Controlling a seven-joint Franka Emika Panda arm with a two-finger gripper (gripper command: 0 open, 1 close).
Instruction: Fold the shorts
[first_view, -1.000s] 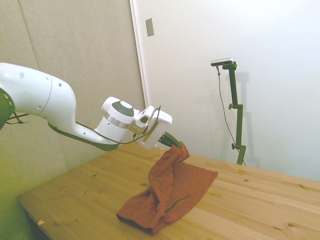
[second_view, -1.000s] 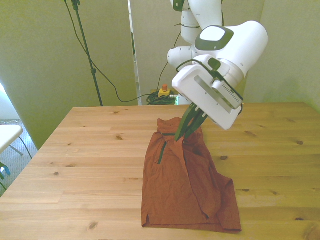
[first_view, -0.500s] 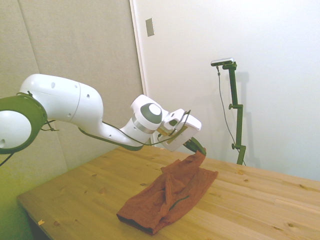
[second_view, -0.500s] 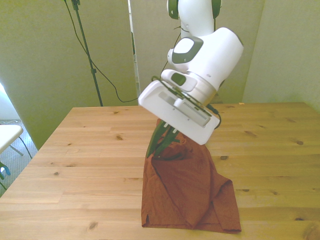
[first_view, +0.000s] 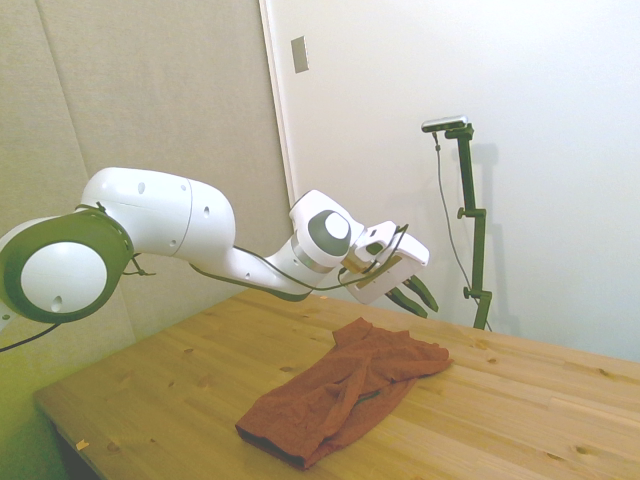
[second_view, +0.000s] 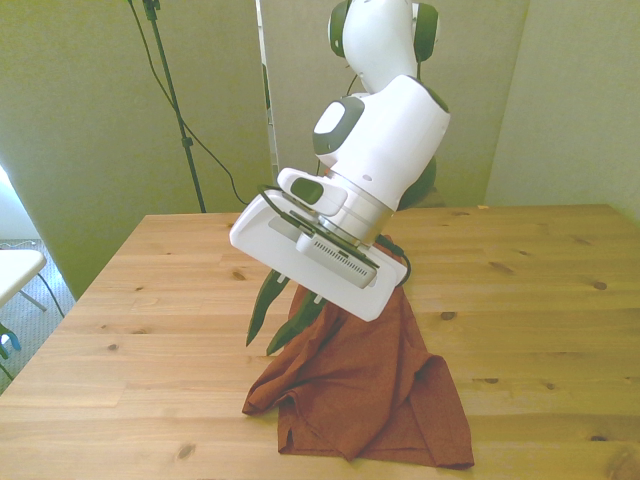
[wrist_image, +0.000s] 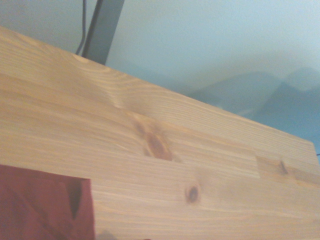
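Shorts (first_view: 345, 385) are lying rumpled on the table (first_view: 520, 400), folded over themselves. We are seeing the gripper (first_view: 414, 297) hovering well above their far end, at about one o'clock in the side view, fingers spread and gripping nothing. Bare wood is lying open around the cloth.

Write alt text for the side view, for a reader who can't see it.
A rumpled rust-brown pair of shorts lies in a loose fold on a wooden table. A white robot arm reaches in from the left, its open gripper empty and hovering well above the far end of the shorts.
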